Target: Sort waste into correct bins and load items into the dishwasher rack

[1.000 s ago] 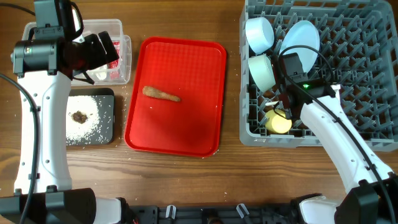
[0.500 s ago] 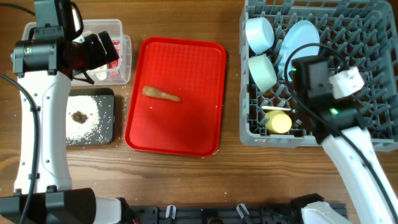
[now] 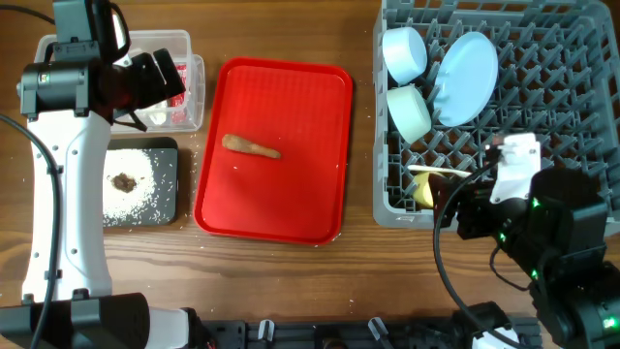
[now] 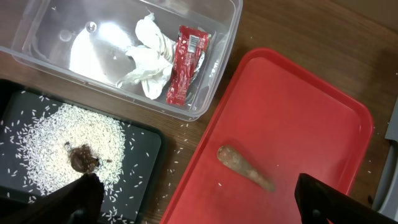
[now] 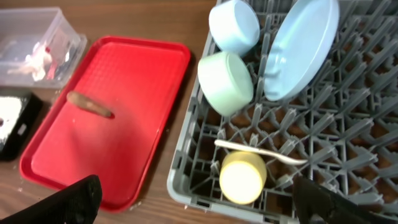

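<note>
An orange-brown stick-shaped food piece (image 3: pixel 251 146) lies on the red tray (image 3: pixel 291 199). The clear tub (image 4: pixel 211 106) holds the wrapper (image 4: pixel 186 62) and tissue (image 4: pixel 148 59). Rice (image 4: pixel 62 143) and a brown lump (image 4: pixel 83 160) lie in the black tray (image 4: pixel 143 168). My left gripper (image 4: pixel 199 205) hangs open above the tub and tray. In the grey rack (image 3: pixel 581 116) sit the plate (image 3: pixel 467 78), two bowls (image 3: pixel 405 53) (image 3: pixel 410 111), the spoon (image 5: pixel 261 151) and the yellow cup (image 5: pixel 243 177). My right gripper (image 5: pixel 199 208) is open and holds nothing, above the rack's front edge near the cup.
A few stray rice grains lie on the wood between the black tray and the red tray. The right arm's body (image 3: pixel 542 233) overhangs the rack's front right corner. The left arm (image 3: pixel 58 194) runs down the table's left side.
My right gripper has opened and pulled back from inside the rack to its front edge, and the yellow cup stays in the rack. The left arm has not moved.
</note>
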